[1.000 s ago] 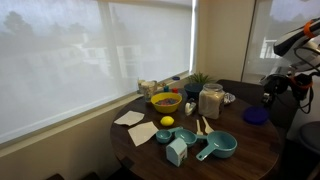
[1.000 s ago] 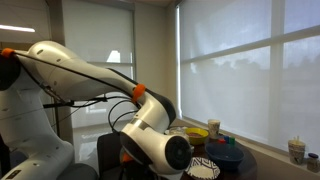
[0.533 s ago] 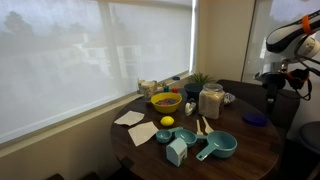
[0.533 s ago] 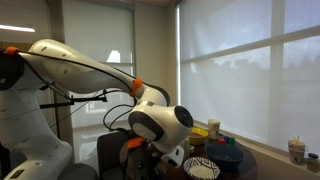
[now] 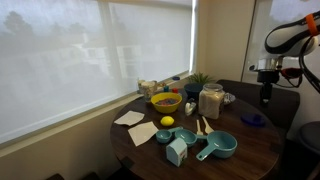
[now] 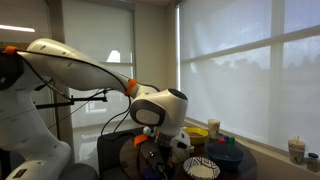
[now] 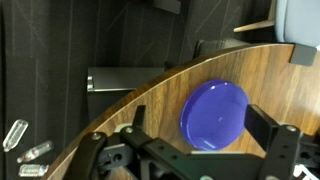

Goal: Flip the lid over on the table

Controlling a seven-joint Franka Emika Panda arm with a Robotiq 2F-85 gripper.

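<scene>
Your gripper (image 7: pixel 190 150) is open: in the wrist view its two fingers (image 7: pixel 283 148) stand wide apart at the bottom of the picture with nothing between them. Just beyond them lies the lid (image 7: pixel 215 115), a round dark blue disc resting flat on the table (image 7: pixel 150 105) close to its curved edge, and neither finger touches it. In an exterior view the gripper (image 5: pixel 266 96) hangs in the air above the table's edge, pointing down, with the lid (image 5: pixel 253 118) on the wood just below and a little to one side of it. The lid sits apart from everything else on the table. Further in, near the middle, stands a glass jar (image 5: pixel 211 100), and beyond it a yellow bowl (image 5: pixel 165 101) with a lemon (image 5: pixel 167 122) just in front. Nearer the front edge lie three teal cups (image 5: pixel 222 146) beside a pale blue block (image 5: pixel 176 151), well apart from the lid.
</scene>
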